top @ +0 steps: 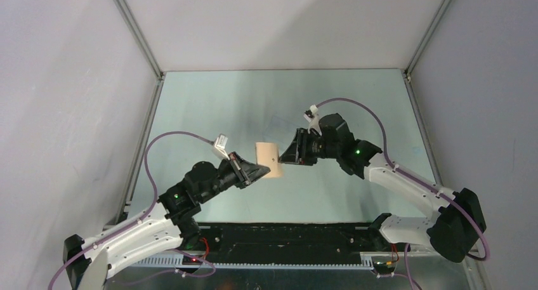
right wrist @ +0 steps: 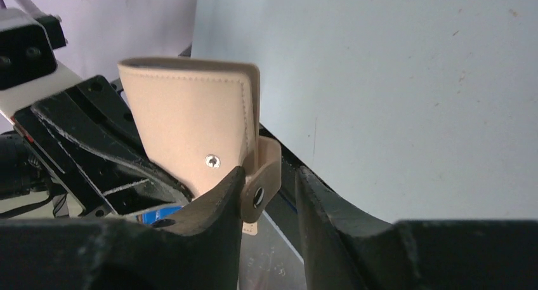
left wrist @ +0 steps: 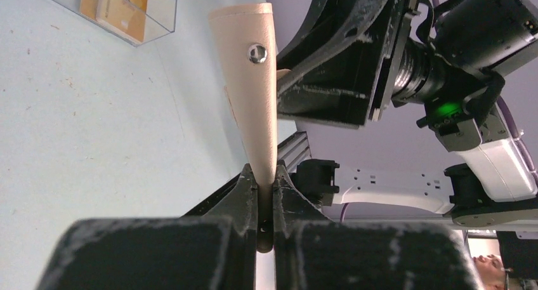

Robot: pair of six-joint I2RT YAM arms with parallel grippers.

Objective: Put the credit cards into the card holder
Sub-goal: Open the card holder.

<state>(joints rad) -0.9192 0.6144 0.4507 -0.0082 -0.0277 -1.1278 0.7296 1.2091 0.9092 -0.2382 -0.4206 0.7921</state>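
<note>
**Wallet held, tab not yet pinched**

Our left gripper (left wrist: 263, 172) is clamped narrow on one edge of the wallet (left wrist: 250, 80) and holds it in the air between the arms. Our right gripper (right wrist: 271, 176) stands half open around the snap tab (right wrist: 268, 157). One finger touches the tab and the other is apart. The cards (left wrist: 117, 7) lie in the clear box (left wrist: 155, 23), none in the wallet. We judge the risk is in the pull: so thin a pinch could let the wallet twist or slip, or the tab could slide free.
</note>
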